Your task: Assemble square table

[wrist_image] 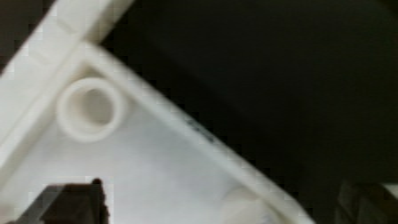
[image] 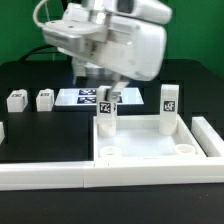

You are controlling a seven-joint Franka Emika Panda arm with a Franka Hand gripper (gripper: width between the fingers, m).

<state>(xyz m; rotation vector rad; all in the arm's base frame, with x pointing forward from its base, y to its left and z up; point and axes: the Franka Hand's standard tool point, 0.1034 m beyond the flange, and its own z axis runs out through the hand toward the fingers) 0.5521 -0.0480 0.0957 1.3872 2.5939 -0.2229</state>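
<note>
- A robotics lab test bench, not a home or shop: a white robot arm (image: 120,40) hangs over a bare black worktop (image: 30,135).
- A plain green backdrop (image: 200,25) closes off the scene behind.
- The marker board (image: 80,98) lies flat on the worktop, printed with black-and-white tags.
- Small white legs (image: 17,100) carry similar tags.
- A long white border rail (image: 40,173) runs along the worktop's near edge.

On the black tabletop (image: 40,140): one white square table top (image: 145,143). Four small tagged white legs: leg one (image: 16,100), leg two (image: 45,99), leg three (image: 107,115), leg four (image: 168,103). Two empty sockets show: one socket (image: 107,152), the other socket (image: 183,149). One marker board (image: 88,96). One U-shaped border rail (image: 40,176). The wrist view shows one round socket (wrist_image: 89,105) clearly; anything more there is too blurred to count.
</note>
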